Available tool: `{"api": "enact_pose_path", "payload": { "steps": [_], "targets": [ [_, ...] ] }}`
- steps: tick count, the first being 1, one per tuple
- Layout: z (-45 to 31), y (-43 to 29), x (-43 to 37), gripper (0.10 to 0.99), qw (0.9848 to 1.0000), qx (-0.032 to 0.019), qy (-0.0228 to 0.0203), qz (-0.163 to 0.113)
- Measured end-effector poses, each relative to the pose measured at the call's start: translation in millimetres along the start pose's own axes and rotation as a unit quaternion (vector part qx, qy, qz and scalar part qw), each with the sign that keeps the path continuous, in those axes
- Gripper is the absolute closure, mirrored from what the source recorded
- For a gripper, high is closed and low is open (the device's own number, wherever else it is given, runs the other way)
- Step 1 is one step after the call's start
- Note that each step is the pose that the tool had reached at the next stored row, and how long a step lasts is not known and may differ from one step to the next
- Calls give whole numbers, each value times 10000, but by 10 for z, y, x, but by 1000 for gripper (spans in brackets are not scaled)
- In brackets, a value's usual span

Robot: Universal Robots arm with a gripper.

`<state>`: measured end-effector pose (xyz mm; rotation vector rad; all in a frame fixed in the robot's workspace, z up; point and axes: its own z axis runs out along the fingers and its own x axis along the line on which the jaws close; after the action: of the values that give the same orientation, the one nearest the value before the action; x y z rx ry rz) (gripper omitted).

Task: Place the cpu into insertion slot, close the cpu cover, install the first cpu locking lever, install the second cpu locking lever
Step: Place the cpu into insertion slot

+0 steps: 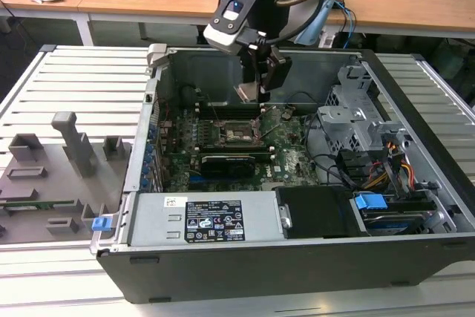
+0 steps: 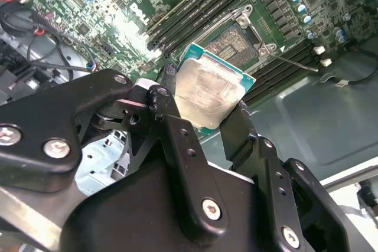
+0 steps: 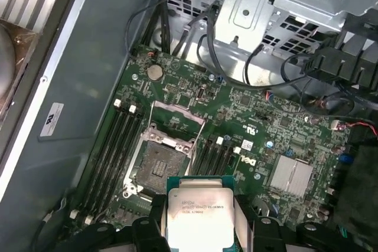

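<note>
My gripper (image 1: 256, 87) hangs inside the open computer case, shut on the cpu (image 1: 247, 93). In both wrist views the cpu (image 3: 199, 209) is a flat square chip with a silver-grey top, pinched at two opposite edges between the black fingers (image 2: 168, 116). It is held in the air, tilted, above the green board. The insertion slot (image 3: 158, 164) lies uncovered below and a little to one side of the cpu (image 2: 208, 92), its dark contact field showing (image 2: 239, 36). The cpu cover (image 3: 177, 121), a thin metal frame, stands swung open at the slot's edge.
Long memory slots (image 3: 115, 157) flank the socket on both sides. A black card (image 1: 226, 161) crosses the board nearer the power supply (image 1: 215, 217). A metal drive cage (image 1: 356, 120) and cables (image 1: 386, 172) fill the exterior view's right. Grey fixtures (image 1: 70, 150) stand outside the case.
</note>
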<state>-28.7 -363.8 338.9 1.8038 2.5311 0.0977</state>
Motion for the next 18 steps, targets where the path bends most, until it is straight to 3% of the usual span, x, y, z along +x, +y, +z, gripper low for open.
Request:
{"api": "enact_pose_path", "payload": {
  "steps": [6,18],
  "targets": [
    [41,-3,0,545,9996,-3,-19,279],
    [99,-7,-1,545,9985,-5,-37,539]
  ]
}}
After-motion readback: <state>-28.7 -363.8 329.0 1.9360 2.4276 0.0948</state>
